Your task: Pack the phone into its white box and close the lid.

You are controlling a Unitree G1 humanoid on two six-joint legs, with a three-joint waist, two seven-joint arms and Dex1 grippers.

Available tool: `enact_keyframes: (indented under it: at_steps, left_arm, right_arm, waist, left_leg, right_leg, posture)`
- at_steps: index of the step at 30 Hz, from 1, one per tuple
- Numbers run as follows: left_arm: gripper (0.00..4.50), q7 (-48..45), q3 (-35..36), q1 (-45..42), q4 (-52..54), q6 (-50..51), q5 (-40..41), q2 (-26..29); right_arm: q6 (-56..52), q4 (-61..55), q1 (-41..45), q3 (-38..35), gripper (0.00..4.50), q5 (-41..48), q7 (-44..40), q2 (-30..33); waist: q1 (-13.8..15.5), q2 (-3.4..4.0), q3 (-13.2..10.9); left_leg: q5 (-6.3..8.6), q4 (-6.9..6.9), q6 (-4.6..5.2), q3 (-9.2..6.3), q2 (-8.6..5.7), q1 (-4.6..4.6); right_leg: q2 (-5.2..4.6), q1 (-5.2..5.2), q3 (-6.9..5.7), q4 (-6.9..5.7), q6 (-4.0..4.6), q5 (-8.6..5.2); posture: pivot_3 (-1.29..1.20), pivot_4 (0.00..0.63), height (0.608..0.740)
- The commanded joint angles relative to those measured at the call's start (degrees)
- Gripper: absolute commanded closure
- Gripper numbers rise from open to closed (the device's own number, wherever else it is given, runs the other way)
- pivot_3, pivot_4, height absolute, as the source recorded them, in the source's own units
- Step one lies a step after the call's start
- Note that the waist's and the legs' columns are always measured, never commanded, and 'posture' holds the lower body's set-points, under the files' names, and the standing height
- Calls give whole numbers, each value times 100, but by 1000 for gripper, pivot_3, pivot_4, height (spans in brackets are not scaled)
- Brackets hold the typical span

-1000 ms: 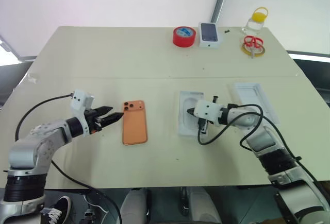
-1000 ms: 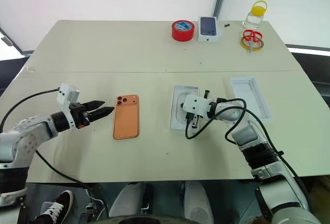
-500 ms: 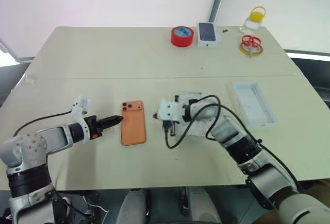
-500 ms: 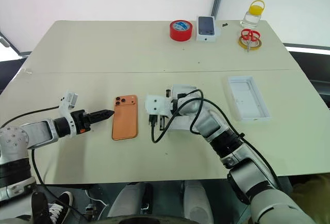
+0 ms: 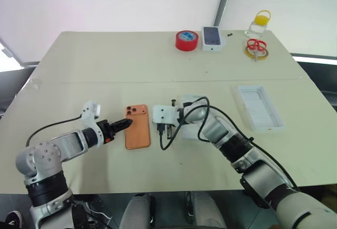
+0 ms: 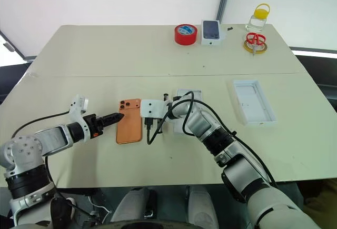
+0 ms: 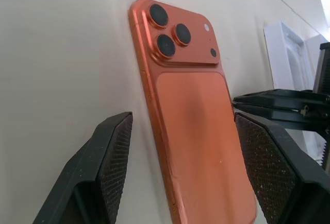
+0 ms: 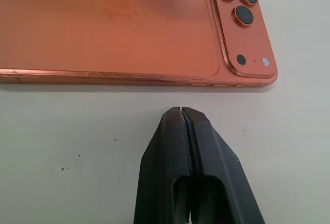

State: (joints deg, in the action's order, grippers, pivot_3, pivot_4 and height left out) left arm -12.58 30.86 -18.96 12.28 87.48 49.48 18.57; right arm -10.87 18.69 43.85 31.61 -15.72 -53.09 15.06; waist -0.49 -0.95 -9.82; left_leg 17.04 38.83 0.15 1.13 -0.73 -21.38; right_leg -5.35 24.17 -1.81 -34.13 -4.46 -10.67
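With the left claw (image 7: 178, 183) partly open astride the phone (image 5: 137, 126) and the right claw (image 8: 183, 118) pinched shut beside it, the phone may be pushed askew.

phone (image 7: 196, 126): matt orange back, glossy metal-look rim | left end effector (image 7: 180, 157) pads: black, cross-hatched | table (image 5: 105, 60): smooth matt cream

No lettering, number or brand mark can be read anywhere: the phone's (image 7: 196, 126) orange back is plain, and the small box (image 5: 213, 36) at the bench's far edge bears only a picture.
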Motion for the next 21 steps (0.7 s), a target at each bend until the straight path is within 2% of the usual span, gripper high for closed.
enact_keyframes:
  at_steps: [1, 3, 8, 20, 21]
  left_arm:
    - [1169, 200, -526, 55, -381, 502, 100, -314]
    - [1169, 202, -693, -79, -515, 502, 282, -364]
    - [1169, 463, -590, -511, -928, 502, 682, -547]
    - [1169, 377, -230, -551, -1264, 502, 790, -88]
    - [1429, 361, -198, -548, -1319, 502, 806, -71]
  right_arm:
    - [34, 50, 48, 71, 4452, -61, 9, -124]
    - [-60, 6, 53, -1, 4452, 6, -7, -201]
    - [29, 80, 61, -23, 4452, -86, 16, -123]
    - [109, 174, 65, -105, 4452, -145, 147, -45]
    - [118, 183, 71, -106, 4489, -144, 153, -47]
  waist:
    - [0, 9, 12]
    - [7, 14, 15]
    - [33, 14, 16]
    - [-42, 9, 13]
    - [-46, 9, 13]
  left_leg:
    - [0, 0, 0, 0, -1, 0]
    - [0, 0, 1, -2, -6, 3]
    - [0, 0, 3, -13, -23, 3]
    - [0, -6, 2, -18, -31, -4]
    - [0, -8, 2, -17, -31, -4]
  right_leg:
    - [-1, 0, 0, -1, -1, 0]
    - [-4, -5, 0, -1, -3, 0]
    - [-17, -10, -4, -3, -4, -1]
    - [-19, 4, -4, -3, -18, 2]
    - [-19, 5, -3, -3, -18, 2]
  posture:
    - [0, 150, 739]
    - [0, 150, 739]
    - [0, 150, 739]
    - [0, 150, 739]
    - [0, 150, 739]
